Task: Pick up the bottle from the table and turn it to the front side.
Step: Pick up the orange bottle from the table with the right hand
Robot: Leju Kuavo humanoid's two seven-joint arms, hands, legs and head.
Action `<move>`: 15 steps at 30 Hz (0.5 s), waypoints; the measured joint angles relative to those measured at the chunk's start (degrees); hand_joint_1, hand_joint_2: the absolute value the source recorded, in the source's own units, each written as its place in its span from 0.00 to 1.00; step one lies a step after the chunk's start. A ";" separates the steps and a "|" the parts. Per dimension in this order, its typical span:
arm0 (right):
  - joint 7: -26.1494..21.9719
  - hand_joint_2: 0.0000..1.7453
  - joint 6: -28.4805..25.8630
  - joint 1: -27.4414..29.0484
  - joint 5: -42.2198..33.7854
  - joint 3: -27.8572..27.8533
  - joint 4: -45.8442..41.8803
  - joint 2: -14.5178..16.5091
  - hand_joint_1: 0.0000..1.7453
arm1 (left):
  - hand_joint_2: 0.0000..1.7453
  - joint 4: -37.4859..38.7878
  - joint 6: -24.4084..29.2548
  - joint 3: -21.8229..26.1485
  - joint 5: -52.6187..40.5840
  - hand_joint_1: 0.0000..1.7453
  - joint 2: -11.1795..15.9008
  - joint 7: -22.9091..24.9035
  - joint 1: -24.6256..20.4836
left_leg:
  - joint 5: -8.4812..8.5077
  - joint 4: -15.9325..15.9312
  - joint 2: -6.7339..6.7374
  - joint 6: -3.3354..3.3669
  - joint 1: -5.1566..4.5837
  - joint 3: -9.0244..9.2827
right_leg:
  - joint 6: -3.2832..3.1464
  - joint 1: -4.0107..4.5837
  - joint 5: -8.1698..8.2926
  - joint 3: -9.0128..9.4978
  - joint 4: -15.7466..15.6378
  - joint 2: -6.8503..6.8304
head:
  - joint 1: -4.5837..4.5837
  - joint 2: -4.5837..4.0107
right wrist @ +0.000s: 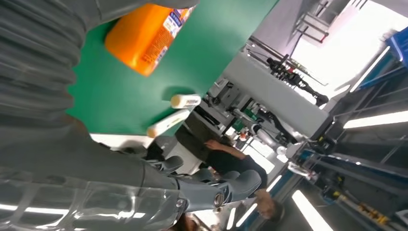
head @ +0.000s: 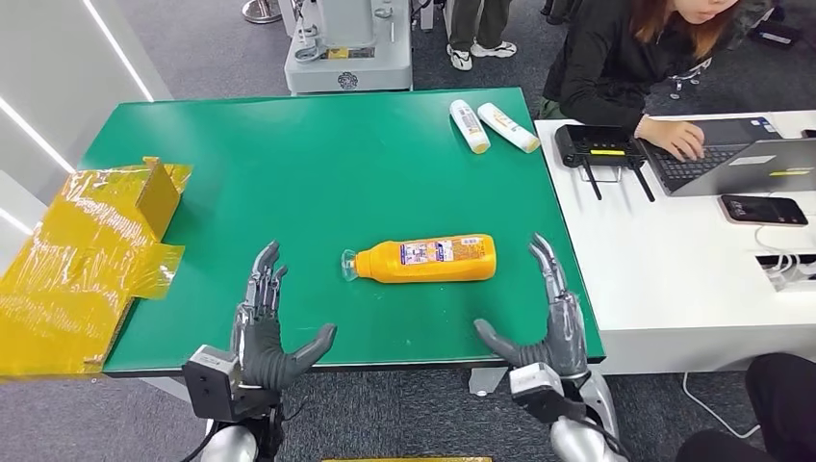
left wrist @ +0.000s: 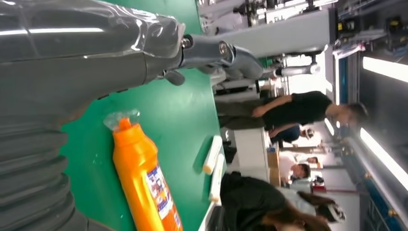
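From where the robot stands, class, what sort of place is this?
Probably a robotics lab or test workshop: a green table with an orange bottle, a person at a laptop beside a router, and machinery behind.

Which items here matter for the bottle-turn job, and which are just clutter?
Job:
orange bottle, lying on its side
left hand
right hand

Clutter:
two white bottles
yellow wrapped box
router
laptop
phone

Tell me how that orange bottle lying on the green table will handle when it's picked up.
The orange bottle lies on its side and looks flattish rather than round, so it will probably stay put rather than roll. Its glossy plastic and label may be slippery under the fingers. The orange plastic is opaque, so I can't tell how full or heavy it is. Both the left hand and right hand flank it, open.
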 joint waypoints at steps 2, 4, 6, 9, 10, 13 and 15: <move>1.10 1.00 0.05 -3.11 1.73 0.15 3.06 -0.75 0.00 | 1.00 1.07 -0.74 -0.18 0.27 0.00 -0.02 -0.30 -1.08 | 0.01 0.00 0.04 0.00 0.00 0.01 | 0.00 0.00 0.03 0.00 0.00 0.04 | -0.02 0.00; 2.58 1.00 0.57 -7.07 3.61 0.70 6.92 -1.36 0.00 | 1.00 2.15 -1.58 -0.37 0.48 0.00 -0.06 -0.53 -2.32 | 0.05 0.00 0.06 -0.01 0.01 0.04 | 0.00 0.00 0.04 0.00 0.00 0.07 | -0.02 -0.01; 3.62 1.00 1.30 -10.48 4.72 1.32 10.34 -1.71 0.00 | 1.00 2.97 -2.02 -0.57 0.51 0.00 -0.09 -0.70 -3.19 | 0.08 0.00 0.05 -0.02 0.01 0.05 | 0.00 0.01 0.04 0.00 0.00 0.06 | -0.02 0.00; 4.66 1.00 1.88 -13.76 6.33 2.31 14.03 -1.96 0.00 | 1.00 3.89 -2.37 -0.80 0.52 0.00 -0.07 -0.88 -3.78 | 0.09 0.00 0.02 0.00 0.02 0.04 | 0.00 0.01 0.04 0.00 0.01 0.04 | -0.03 0.01; 4.96 1.00 2.07 -14.48 6.77 2.62 15.00 -2.02 0.00 | 1.00 4.14 -2.49 -0.92 0.52 0.00 -0.06 -0.91 -3.89 | 0.09 0.00 0.01 0.00 0.02 0.02 | 0.00 0.01 0.03 0.00 0.01 0.03 | -0.03 0.01; 6.24 1.00 4.55 -18.67 7.53 4.31 19.79 -2.15 0.00 | 1.00 5.15 -2.81 -1.30 0.94 0.00 0.05 -1.23 -4.60 | 0.09 -0.02 0.10 0.00 0.01 -0.07 | -0.03 0.01 0.06 -0.06 0.06 0.13 | -0.03 -0.01; 7.44 1.00 7.80 -23.70 7.68 5.97 24.73 -2.16 0.00 | 1.00 5.94 -3.05 -1.56 1.46 0.00 0.16 -1.69 -5.44 | 0.11 -0.01 0.20 0.01 0.00 -0.05 | -0.04 0.01 0.09 -0.10 0.07 0.21 | -0.03 -0.01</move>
